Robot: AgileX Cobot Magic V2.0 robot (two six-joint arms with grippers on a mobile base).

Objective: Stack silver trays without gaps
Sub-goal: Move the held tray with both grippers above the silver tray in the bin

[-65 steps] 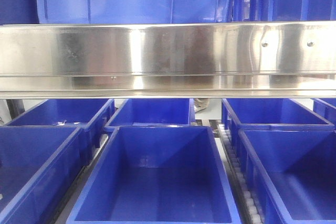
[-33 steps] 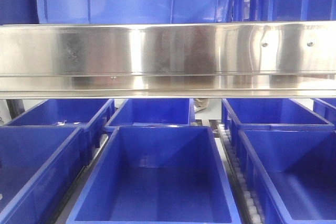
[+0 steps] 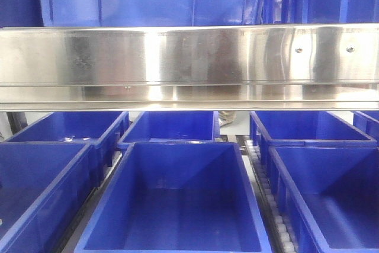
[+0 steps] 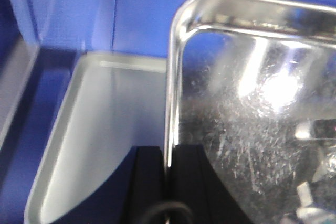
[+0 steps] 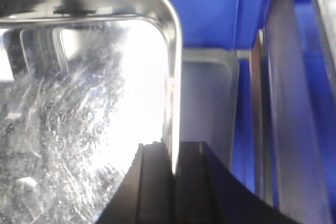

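Now, left jaws: pinched on upper tray (image 4: 252,103) rim
Right jaws: clamping its rim
Lower tray (image 4: 94,129): underneath

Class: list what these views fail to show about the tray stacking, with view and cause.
Front view: no tray or arm appears; shelf rail and blue bins fill it.
Left wrist view: the held tray, in the left pincer, covers part of the lower tray; gap unreadable.
Right wrist view: glare whitens the held tray beside the right pincer.
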